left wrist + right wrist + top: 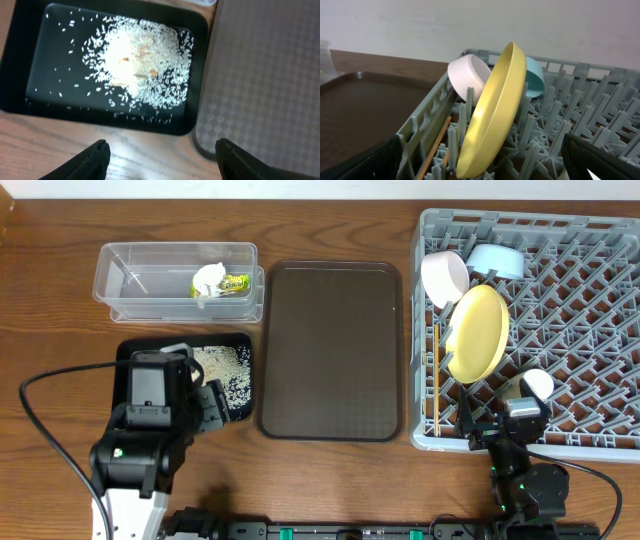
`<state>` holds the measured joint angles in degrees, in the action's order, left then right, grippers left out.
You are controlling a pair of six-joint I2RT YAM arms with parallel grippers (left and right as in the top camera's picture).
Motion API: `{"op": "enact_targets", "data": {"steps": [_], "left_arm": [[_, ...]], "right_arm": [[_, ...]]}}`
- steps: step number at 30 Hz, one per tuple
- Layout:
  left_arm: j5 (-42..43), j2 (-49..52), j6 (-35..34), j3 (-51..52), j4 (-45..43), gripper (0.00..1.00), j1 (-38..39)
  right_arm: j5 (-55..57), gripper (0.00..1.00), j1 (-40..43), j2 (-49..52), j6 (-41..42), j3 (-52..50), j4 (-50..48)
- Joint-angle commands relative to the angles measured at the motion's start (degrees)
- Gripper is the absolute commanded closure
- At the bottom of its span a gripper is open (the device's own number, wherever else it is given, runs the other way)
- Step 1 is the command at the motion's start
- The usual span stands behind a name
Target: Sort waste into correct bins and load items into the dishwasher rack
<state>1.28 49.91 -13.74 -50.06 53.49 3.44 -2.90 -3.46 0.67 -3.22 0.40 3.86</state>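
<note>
Two grippers: L gripper [162, 150] + R gripper [481, 150], L part open, R spread wide, both empty
Rice: rice [145, 65] heaped in black tray [35, 95], right under L
Plate: yellow plate [495, 115] on edge, leaning, in rack [425, 120]; chopsticks [432, 150] beside it
Bowls: pinkish bowl [470, 75] + blue bowl [534, 75] behind plate
Cup: cup [530, 385] in rack by R
Far left: tissue [208, 278] + wrapper [235, 283] in clear box [130, 280]

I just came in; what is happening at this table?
Two robot arms clear a table; it looks nearly done. The tissue and wrapper lie in the clear box, the rice in the black tray. The plate, pinkish bowl, blue bowl, cup and chopsticks are in the rack. Both pincers are open and empty: the left pincer above the black tray, the right pincer at the rack's near edge.
</note>
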Motion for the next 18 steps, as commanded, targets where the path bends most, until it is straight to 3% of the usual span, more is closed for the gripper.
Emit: {"op": "enact_targets", "data": {"steps": [1,18], "left_arm": [[0.9,-3.8,-0.7,0.8,0.5,0.29,0.2],[-3.7,-40.6,3.9,33.3,-32.9,0.29,0.2]], "right_arm": [[-0.5,0.01,-0.5,-0.4,-0.7,-0.1,0.2],[-0.5,0.01,-0.5,-0.4,-0.7,-0.1,0.2]]}}
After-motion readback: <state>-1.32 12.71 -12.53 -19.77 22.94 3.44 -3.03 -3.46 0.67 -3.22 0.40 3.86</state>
